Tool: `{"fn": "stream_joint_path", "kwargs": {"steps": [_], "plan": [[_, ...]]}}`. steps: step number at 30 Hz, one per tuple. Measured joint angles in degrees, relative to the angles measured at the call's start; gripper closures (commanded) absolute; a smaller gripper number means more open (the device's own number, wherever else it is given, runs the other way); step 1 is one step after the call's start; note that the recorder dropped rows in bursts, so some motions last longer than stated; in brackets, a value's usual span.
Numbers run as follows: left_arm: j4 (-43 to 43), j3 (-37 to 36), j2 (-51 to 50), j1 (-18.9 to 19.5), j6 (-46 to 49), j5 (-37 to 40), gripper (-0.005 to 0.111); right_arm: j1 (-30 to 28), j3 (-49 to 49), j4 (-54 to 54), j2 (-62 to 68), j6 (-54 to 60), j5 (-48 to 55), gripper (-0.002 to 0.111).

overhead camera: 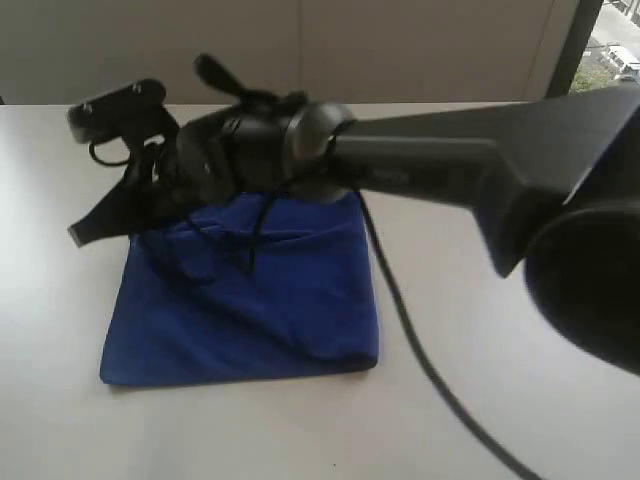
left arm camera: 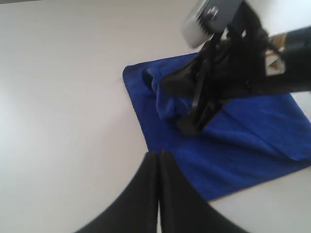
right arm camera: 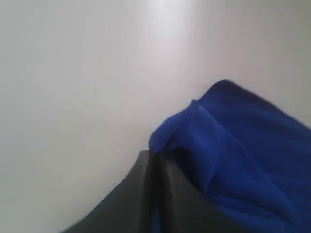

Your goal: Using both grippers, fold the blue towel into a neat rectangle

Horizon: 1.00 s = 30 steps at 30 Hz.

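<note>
1. The blue towel (overhead camera: 250, 310) lies on the white table (overhead camera: 300, 430), left of centre in the exterior view. It is roughly square, and a layered edge runs near its 12 o'clock side, so it looks folded at least once already.
2. The right gripper (right arm camera: 154, 159) reaches across to the towel's 11 o'clock corner. Its jaws are together, with a bunched bit of the towel's hem clamped between them.
3. The left gripper (left arm camera: 159, 158) hovers over bare table just off one edge of the towel. Its jaws are pressed together and hold nothing.
4. Step in hand, as I judge it: a further fold, with one corner pinched and raised into a hump and the rest lying flat.
5. The next move likely calls for letting that corner go and moving the right gripper to the towel's 1 o'clock corner. The left jaws would have to part first to take the neighbouring corner or pin the cloth.
6. Hard to make out:
   - The arm and its cable (overhead camera: 400, 310) cover most of the towel's 12 o'clock edge.
   - The left gripper does not show in the exterior view.
   - No label is visible.
   - The right wrist view is blurred, so I cannot tell how many layers are pinched.
</note>
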<state>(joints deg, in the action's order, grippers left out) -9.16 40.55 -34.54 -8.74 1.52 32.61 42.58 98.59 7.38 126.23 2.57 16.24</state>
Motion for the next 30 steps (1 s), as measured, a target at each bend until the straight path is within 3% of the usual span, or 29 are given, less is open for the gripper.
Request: {"fn": "stream_joint_path", "kwargs": {"steps": [6,10,12,14,15,17,20,23,30], "plan": [[0.00,0.00,0.00,0.00,0.00,0.00,0.107,1.13,0.63,0.34,4.69,0.12,0.03,0.057],[0.00,0.00,0.00,0.00,0.00,0.00,0.107,1.26,0.76,0.36,3.10,0.12,0.38,0.053],[0.00,0.00,0.00,0.00,0.00,0.00,0.107,1.26,0.84,0.47,0.19,0.37,1.83,0.055],[0.00,0.00,0.00,0.00,0.00,0.00,0.107,0.99,1.12,0.03,-3.19,1.46,5.17,0.067],[0.00,0.00,0.00,0.00,0.00,0.00,0.107,0.56,1.25,-0.52,-4.27,1.60,6.53,0.085],[0.00,0.00,0.00,0.00,0.00,0.00,0.107,-1.90,1.37,-3.82,-6.50,1.95,12.92,0.108],[0.00,0.00,0.00,0.00,0.00,0.00,0.107,-10.23,1.37,-7.38,-6.58,2.47,21.08,0.108],[0.00,0.00,0.00,0.00,0.00,0.00,0.107,-18.37,0.47,-8.13,-4.01,3.06,21.31,0.108],[0.00,0.00,0.00,0.00,0.00,0.00,0.107,-23.38,0.10,-6.49,5.05,8.08,17.32,0.108]]}}
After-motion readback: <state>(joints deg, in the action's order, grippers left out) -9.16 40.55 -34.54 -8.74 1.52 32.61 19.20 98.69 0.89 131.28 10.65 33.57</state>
